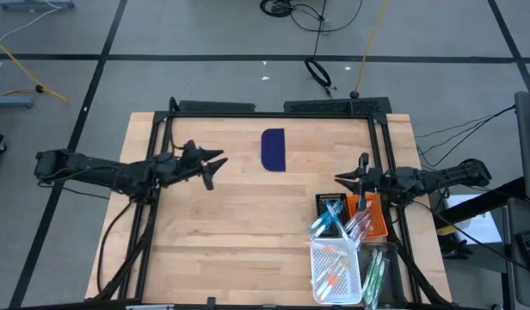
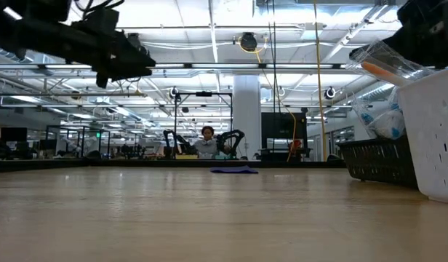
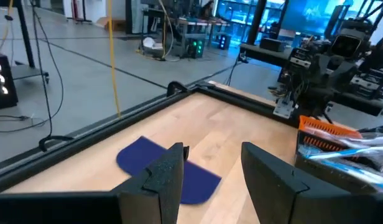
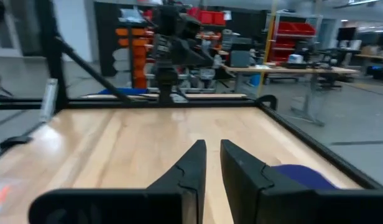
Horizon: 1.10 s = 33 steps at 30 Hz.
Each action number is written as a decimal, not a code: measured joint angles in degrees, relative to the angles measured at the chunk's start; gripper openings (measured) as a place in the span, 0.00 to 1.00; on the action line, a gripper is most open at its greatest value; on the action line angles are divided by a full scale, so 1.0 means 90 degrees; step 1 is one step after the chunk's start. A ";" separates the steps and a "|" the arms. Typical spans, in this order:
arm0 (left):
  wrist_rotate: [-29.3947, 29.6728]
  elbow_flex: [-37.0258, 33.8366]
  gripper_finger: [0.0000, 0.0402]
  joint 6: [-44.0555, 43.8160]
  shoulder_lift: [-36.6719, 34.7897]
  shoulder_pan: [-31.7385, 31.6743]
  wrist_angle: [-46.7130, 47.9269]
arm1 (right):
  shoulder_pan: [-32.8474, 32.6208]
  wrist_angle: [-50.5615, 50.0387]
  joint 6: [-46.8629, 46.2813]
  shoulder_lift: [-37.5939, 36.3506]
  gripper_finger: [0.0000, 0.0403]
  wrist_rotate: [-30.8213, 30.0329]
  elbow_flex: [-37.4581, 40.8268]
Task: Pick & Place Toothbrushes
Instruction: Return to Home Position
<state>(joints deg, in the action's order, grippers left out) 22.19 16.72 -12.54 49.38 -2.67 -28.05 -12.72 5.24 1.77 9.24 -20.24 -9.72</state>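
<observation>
Your left gripper (image 1: 211,168) hangs above bare wood on the table's left half, fingers partly open with nothing between them. Your right gripper (image 1: 342,179) hovers just behind the black bin (image 1: 320,203), its fingers drawn to a thin slit and also empty. Both arms are held level and clear of the containers, which reads as a parked pose, so I judge the sorting finished and no grasp pending. The dark blue flat rectangle (image 1: 274,148) lies alone near the far edge, between the two grippers, and is no part of the job. The toothbrushes (image 1: 332,217) are all gathered at the near right corner, with none loose on the wood that I can see. The blue ones lean in the black bin, their long axes crossing in an X. Wrapped ones lean from near-left to far-right in the orange bin (image 1: 379,226). Orange-pink ones lie at mixed angles in the white basket (image 1: 316,258), and the green ones just right of it run near to far. You cannot tell which end carries the bristles.
</observation>
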 joint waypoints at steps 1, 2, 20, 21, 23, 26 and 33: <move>0.0062 -0.0123 0.40 -0.0009 -0.0137 0.0041 0.0006 | 0.0037 0.0009 -0.0038 -0.0051 0.09 0.0097 0.0042; 0.0108 -0.0229 0.40 -0.0031 -0.0258 0.0082 -0.0026 | 0.0064 0.0004 -0.0060 -0.0113 0.09 0.0193 0.0073; 0.1045 -0.1788 0.40 -0.0109 -0.1167 0.0590 -0.0568 | 0.0127 0.0031 -0.0443 -0.0533 0.10 0.0407 0.0806; 0.1148 -0.1786 0.40 -0.0097 -0.1163 0.0601 -0.0566 | 0.0127 0.0033 -0.0436 -0.0534 0.10 0.0400 0.0830; 0.1263 -0.1786 0.40 -0.0134 -0.1160 0.0602 -0.0456 | 0.0125 0.0041 -0.0504 -0.0533 0.10 0.0261 0.0834; 0.1257 -0.1786 0.40 -0.0395 -0.1160 0.0602 -0.0435 | 0.0125 0.0060 -0.0775 -0.0533 0.10 0.0269 0.0839; 0.1252 -0.1786 0.40 -0.0842 -0.1157 0.0602 -0.0431 | 0.0125 0.0057 -0.0773 -0.0523 0.11 0.0264 0.0848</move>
<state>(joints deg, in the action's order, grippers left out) 33.45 0.64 -20.11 38.96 2.74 -31.94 -11.60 5.76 -5.19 4.54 -17.87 -2.09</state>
